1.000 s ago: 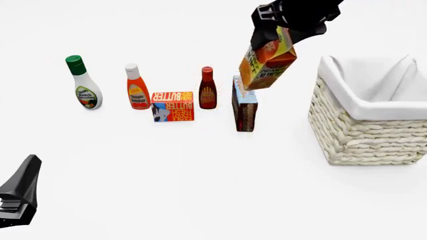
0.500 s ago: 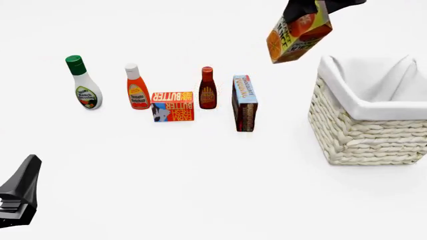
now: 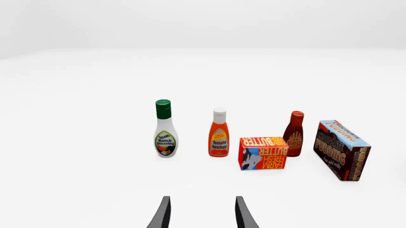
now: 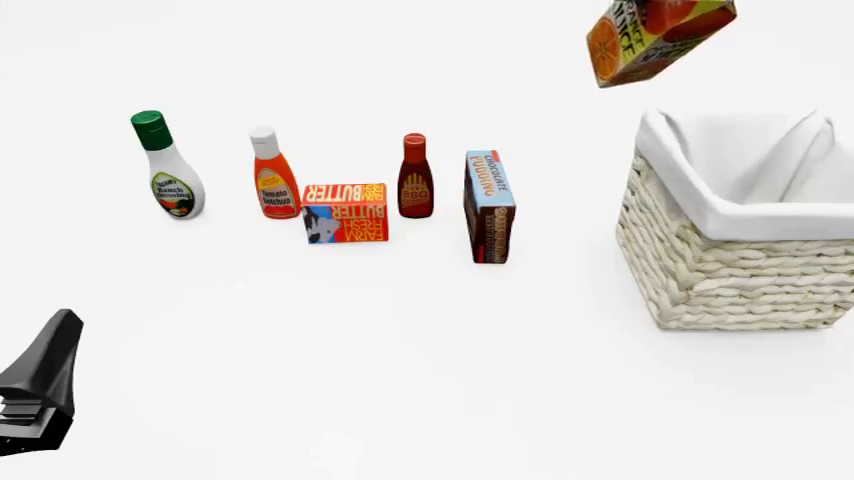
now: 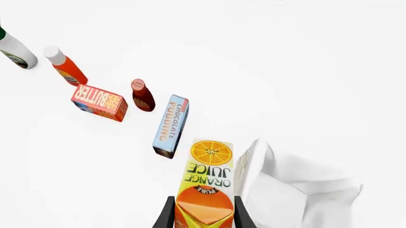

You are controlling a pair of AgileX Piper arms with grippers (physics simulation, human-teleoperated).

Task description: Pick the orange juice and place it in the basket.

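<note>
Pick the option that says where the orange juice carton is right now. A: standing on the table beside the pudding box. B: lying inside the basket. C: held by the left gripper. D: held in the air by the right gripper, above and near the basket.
D: the orange juice hangs tilted above the table near the basket, clamped between the right gripper fingers.

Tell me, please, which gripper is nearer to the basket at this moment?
Right. The right gripper holds the orange juice in the air just beside the basket. The left gripper hangs low on the opposite side, facing the row of bottles, far from the basket.
</note>
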